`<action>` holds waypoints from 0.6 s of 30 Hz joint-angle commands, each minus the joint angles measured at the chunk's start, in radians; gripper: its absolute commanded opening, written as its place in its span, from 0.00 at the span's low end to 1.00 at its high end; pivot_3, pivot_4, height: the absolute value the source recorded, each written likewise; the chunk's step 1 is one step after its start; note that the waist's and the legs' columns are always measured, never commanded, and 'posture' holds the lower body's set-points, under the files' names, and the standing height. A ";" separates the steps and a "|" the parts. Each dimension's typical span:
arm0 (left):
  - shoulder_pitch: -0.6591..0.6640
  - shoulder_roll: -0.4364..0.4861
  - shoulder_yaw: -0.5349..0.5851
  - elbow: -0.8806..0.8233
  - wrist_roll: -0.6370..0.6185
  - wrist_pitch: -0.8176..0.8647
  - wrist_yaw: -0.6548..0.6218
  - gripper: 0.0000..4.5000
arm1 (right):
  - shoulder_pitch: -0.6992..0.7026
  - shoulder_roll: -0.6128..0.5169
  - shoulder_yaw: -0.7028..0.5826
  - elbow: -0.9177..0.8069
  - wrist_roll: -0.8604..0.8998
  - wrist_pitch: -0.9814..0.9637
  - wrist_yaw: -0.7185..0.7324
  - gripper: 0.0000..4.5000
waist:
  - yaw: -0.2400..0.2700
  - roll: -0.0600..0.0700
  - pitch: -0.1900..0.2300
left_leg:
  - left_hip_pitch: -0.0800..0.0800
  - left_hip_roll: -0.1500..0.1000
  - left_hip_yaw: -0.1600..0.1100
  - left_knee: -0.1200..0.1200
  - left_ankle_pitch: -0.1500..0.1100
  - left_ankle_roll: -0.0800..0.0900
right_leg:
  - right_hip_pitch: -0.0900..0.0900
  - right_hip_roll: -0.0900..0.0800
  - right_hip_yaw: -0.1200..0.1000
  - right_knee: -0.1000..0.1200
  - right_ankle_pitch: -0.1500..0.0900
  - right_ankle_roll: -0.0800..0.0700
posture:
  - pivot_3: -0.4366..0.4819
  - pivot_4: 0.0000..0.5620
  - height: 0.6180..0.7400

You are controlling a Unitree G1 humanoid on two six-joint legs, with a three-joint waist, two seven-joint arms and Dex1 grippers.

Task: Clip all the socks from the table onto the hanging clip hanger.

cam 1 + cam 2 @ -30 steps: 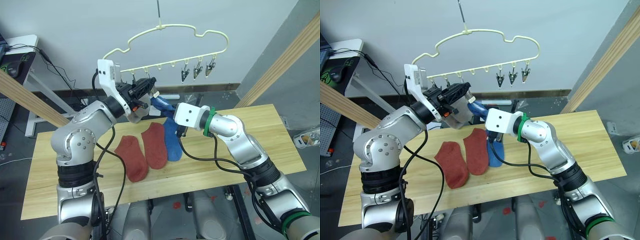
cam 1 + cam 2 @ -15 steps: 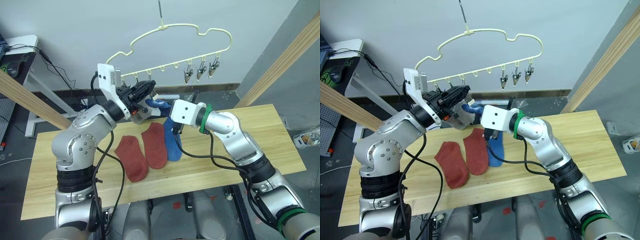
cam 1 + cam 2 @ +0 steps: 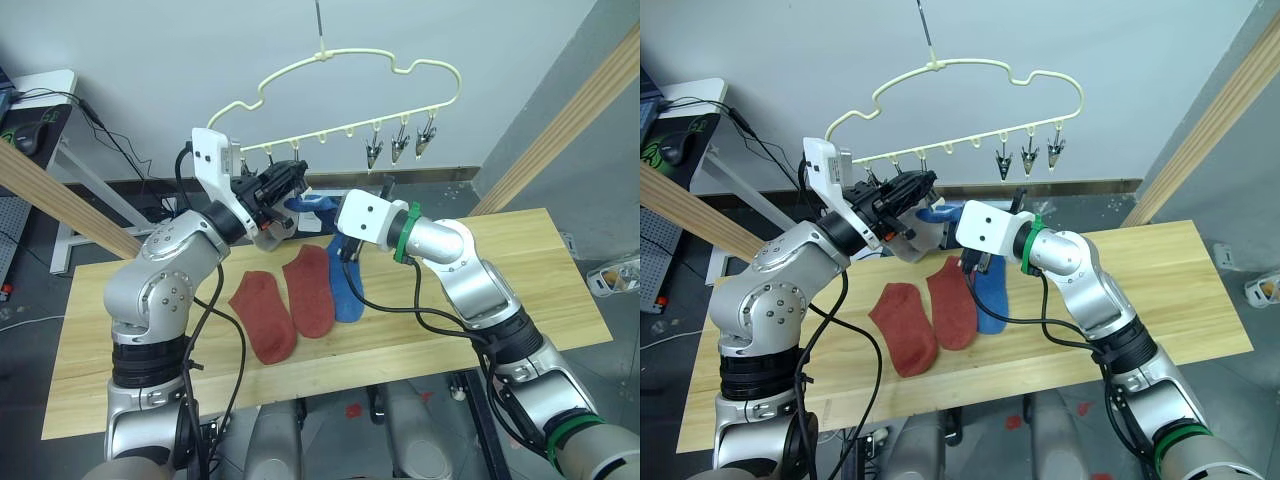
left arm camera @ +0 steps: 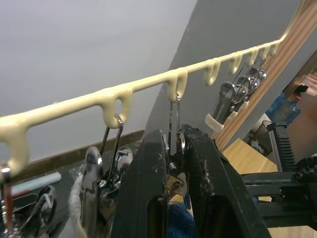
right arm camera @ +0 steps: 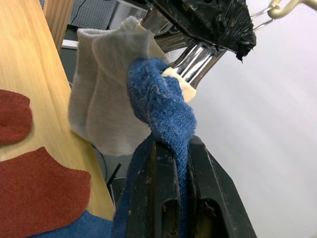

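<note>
Left hand (image 4: 174, 163) squeezes a small silver clip (image 4: 175, 174); right hand (image 5: 173, 163) grips a soft blue sock (image 5: 158, 99) touching it

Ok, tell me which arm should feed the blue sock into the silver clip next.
Right. The right gripper is shut on the blue fabric sock, whose tip is beside the open silver clip. The left gripper is squeezing that clip on the pale-yellow wire hanger, so it should probably hold.

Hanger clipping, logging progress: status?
Left hand squeezing a clip. Right hand holds blue sock at it. Three socks on table.
</note>
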 commanded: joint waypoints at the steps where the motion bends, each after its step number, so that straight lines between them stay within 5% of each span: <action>1: 0.015 0.005 -0.001 -0.045 -0.021 -0.006 -0.024 0.05 | -0.022 0.015 -0.022 -0.030 0.015 -0.010 -0.005 0.00 | 0.000 0.000 0.000 | 0.000 0.000 0.000 0.000 0.000 0.000 | 0.000 0.000 0.000 0.000 0.000 0.000 | 0.27 0.62 1.00; 2: 0.016 0.003 0.008 -0.045 -0.027 -0.003 -0.019 0.05 | -0.024 0.017 -0.022 -0.025 0.014 -0.011 -0.005 0.00 | 0.000 0.000 0.000 | 0.000 0.000 0.000 0.000 0.000 0.000 | 0.000 0.000 0.000 0.000 0.000 0.000 | 0.27 0.62 1.00; 3: 0.016 0.003 0.013 -0.044 -0.031 0.002 -0.014 0.21 | -0.025 0.019 -0.022 -0.022 0.013 -0.012 -0.006 0.00 | 0.000 0.000 0.000 | 0.000 0.000 0.000 0.000 0.000 0.000 | 0.000 0.000 0.000 0.000 0.000 0.000 | 0.27 0.62 1.00; 15: 0.031 0.033 0.037 -0.067 -0.090 0.035 -0.034 0.99 | -0.042 0.032 -0.019 0.017 0.010 -0.031 -0.010 0.00 | 0.000 0.000 0.000 | 0.000 0.000 0.000 0.001 0.000 0.000 | 0.000 0.000 0.000 0.001 0.000 0.000 | 0.29 0.60 1.00; 18: 0.043 0.056 0.045 -0.081 -0.103 0.044 -0.050 0.99 | -0.046 0.035 -0.016 0.030 0.005 -0.034 -0.013 0.00 | 0.000 0.000 -0.001 | 0.000 0.000 0.000 0.001 0.000 0.000 | 0.000 0.000 0.000 0.001 0.000 0.000 | 0.29 0.60 1.00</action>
